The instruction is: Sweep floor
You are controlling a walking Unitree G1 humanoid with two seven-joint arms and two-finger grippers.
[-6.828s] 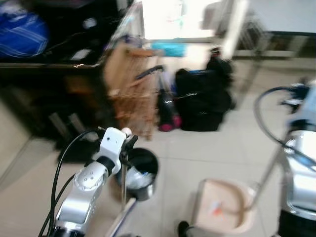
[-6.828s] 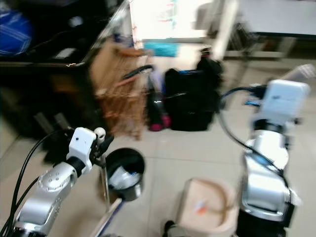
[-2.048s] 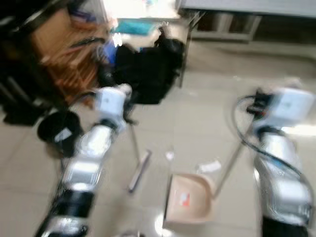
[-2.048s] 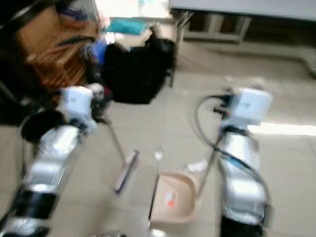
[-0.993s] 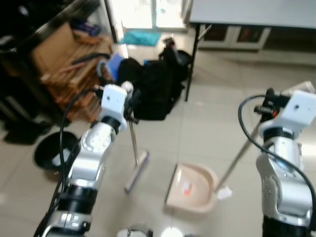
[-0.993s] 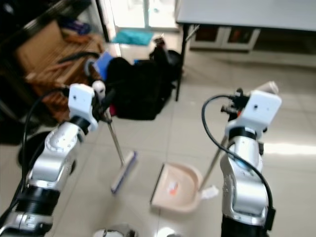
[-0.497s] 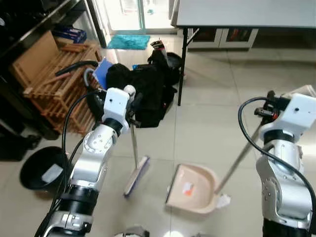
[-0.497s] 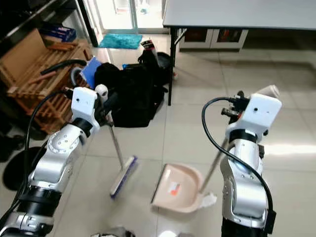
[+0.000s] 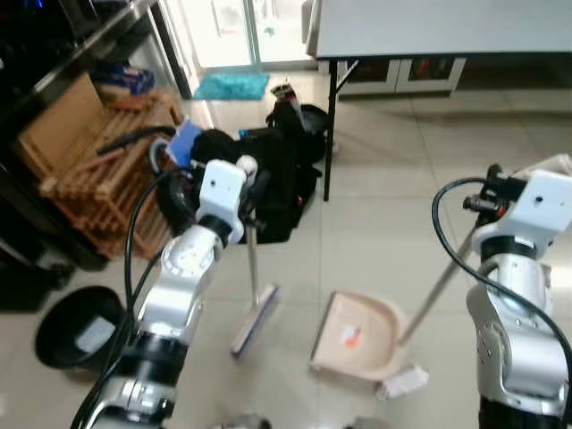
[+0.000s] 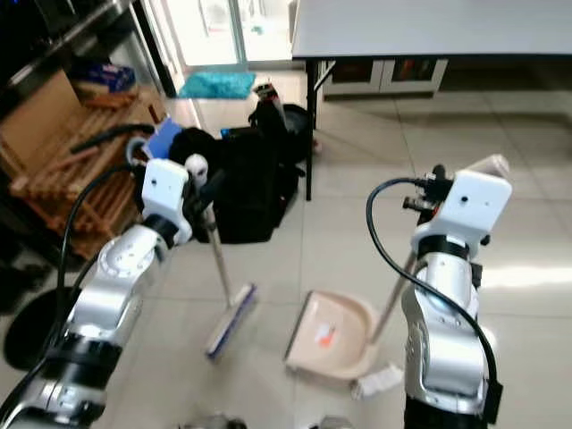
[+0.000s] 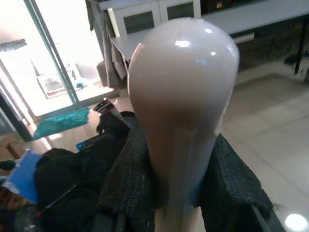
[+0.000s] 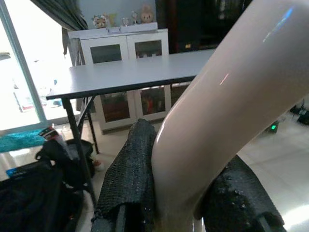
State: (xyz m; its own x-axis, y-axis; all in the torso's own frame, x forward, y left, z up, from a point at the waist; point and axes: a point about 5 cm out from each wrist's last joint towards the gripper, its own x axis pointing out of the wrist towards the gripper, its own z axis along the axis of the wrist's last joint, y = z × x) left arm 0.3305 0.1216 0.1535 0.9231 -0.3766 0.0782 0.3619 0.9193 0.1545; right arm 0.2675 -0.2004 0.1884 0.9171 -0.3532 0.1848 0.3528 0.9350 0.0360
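The broom (image 9: 256,315) stands with its head on the floor beside the dustpan (image 9: 362,344), a paper scrap (image 9: 404,382) by the pan's rear. The left hand (image 11: 169,193) pinches the broom top, the right hand (image 12: 178,203) the pan handle. Best to sweep the scrap round toward the pan's open lip, holding the pan flat.

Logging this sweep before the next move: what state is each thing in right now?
Left gripper: shut on broom handle.
Right gripper: shut on dustpan handle.
Broom: head on floor.
Dustpan: resting on floor.
Crumpled paper: on floor outside dustpan.
Black bin: upright, open.
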